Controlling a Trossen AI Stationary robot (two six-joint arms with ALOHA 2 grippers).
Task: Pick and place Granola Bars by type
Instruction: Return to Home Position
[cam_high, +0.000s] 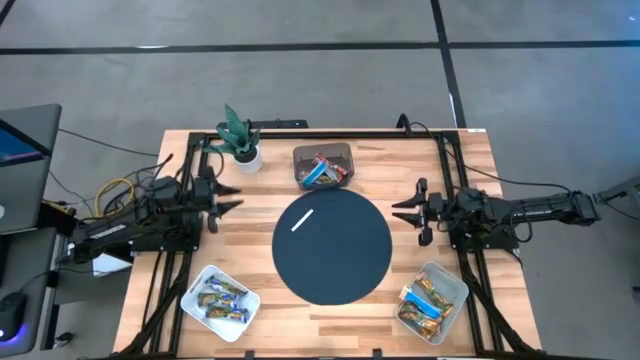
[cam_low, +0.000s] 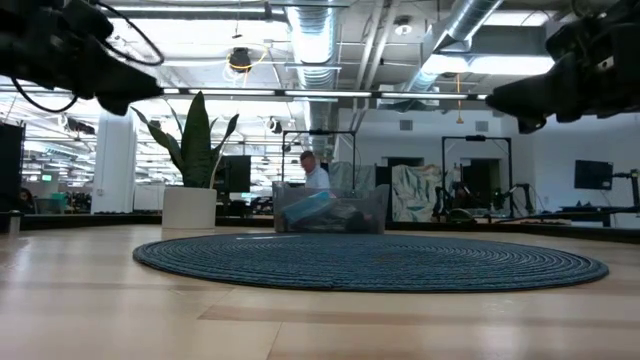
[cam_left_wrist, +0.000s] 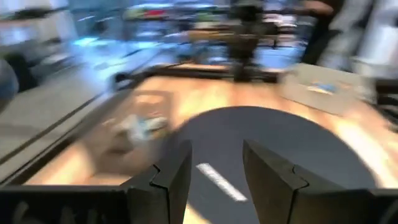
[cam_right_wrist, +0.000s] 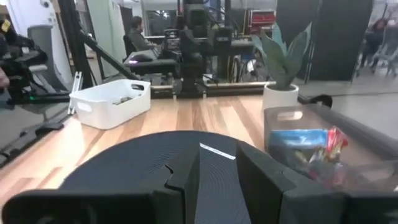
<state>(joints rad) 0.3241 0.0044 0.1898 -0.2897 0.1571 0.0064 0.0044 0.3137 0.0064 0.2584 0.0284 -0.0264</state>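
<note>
Granola bars (cam_high: 322, 170): every bar in view lies inside one of three bins.
Dark bin (cam_high: 345, 152): at the table's far edge, just beyond the mat. It holds bars in red and blue-white wrappers.
White bin (cam_high: 210, 269): near-left corner of the table, set askew. It holds several bars, yellow and blue showing; the type cannot be read.
Grey bin (cam_high: 455, 280): near-right corner, also askew. It holds bars in orange-brown and blue.
Round dark mat (cam_high: 340, 265): centre of the table, between the two arms.
White stick (cam_high: 303, 219): thin, lying slantwise on the mat's far-left part.
Left gripper (cam_high: 230, 198): just off the mat's left edge, raised clear of the table and pointing at the mat. Its fingers (cam_left_wrist: 174, 180) are partly open with nothing between them.
Right gripper (cam_high: 403, 212): just off the mat's right edge, raised and facing the left one. Its fingers (cam_right_wrist: 186, 177) are parted and it holds nothing.
Potted plant (cam_high: 240, 138): far-left of the table, beside the dark bin.
</note>
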